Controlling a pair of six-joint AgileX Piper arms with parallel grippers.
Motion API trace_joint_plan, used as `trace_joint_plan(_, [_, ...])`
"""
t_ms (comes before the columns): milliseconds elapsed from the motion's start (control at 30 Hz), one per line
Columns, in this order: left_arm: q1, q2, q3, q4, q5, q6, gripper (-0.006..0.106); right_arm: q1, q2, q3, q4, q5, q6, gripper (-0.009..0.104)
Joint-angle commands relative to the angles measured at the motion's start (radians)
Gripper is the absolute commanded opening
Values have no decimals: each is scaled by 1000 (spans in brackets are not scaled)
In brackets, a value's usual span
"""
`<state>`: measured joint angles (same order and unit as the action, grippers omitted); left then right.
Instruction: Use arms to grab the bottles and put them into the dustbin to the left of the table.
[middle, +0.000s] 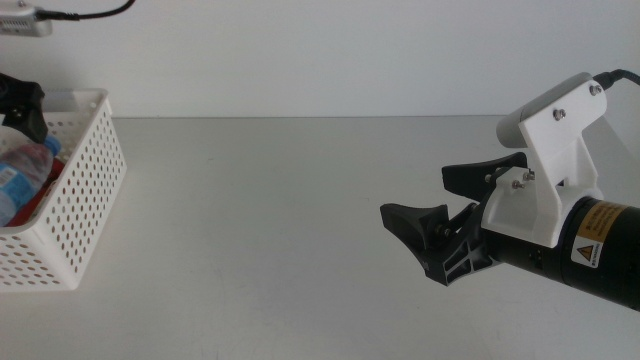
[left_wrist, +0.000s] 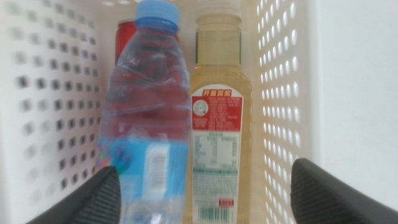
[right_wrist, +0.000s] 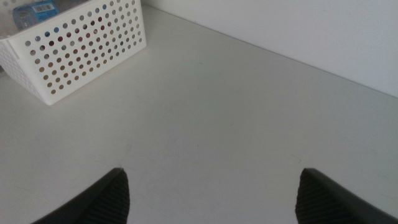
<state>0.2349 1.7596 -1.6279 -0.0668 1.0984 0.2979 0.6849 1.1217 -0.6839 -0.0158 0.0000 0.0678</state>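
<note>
1. Lying inside the dustbin (left_wrist: 283, 93) are all three bottles: the water bottle (left_wrist: 146, 118) with the blue cap, the yellow tea bottle (left_wrist: 219, 124) just beside it, and the red cola can (left_wrist: 127, 37) behind the water bottle, mostly hidden by it.
2. In the middle view the dustbin (middle: 85, 200) stands at the far left of the bench (middle: 300, 200), and the water bottle (middle: 22, 170) shows over its rim; no bottle is seen on the bench surface.
3. The left claw (left_wrist: 202, 193) is open and holds nothing. It hangs over the dustbin, and the water bottle and the tea bottle are between its jaws in the wrist view but apart from them, as far as I can tell.
4. I judge that the step in hand is the release and the leaving. To do it well, the left claw should keep its jaws wide and go straight up, so that a jaw does not catch a bottle or the perforated wall.
5. The right claw (middle: 450, 215) is open and empty too, high over the bare bench at the right side, well apart from the dustbin (right_wrist: 81, 56).
6. It seems the task is nearly finished.
</note>
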Motion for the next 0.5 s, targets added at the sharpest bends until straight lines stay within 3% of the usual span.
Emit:
trace_joint_plan(0, [-7, -95, -27, -7, 4, -25, 94, 4, -19, -27, -8, -67, -12, 71])
trace_joint_plan(167, [-45, -183, -26, -48, 100, -46, 94, 4, -19, -27, -8, -66, -12, 71])
trace_joint_plan(467, [-120, -408, 7, -62, 45, -80, 92, 4, -19, -27, -8, -66, -12, 71])
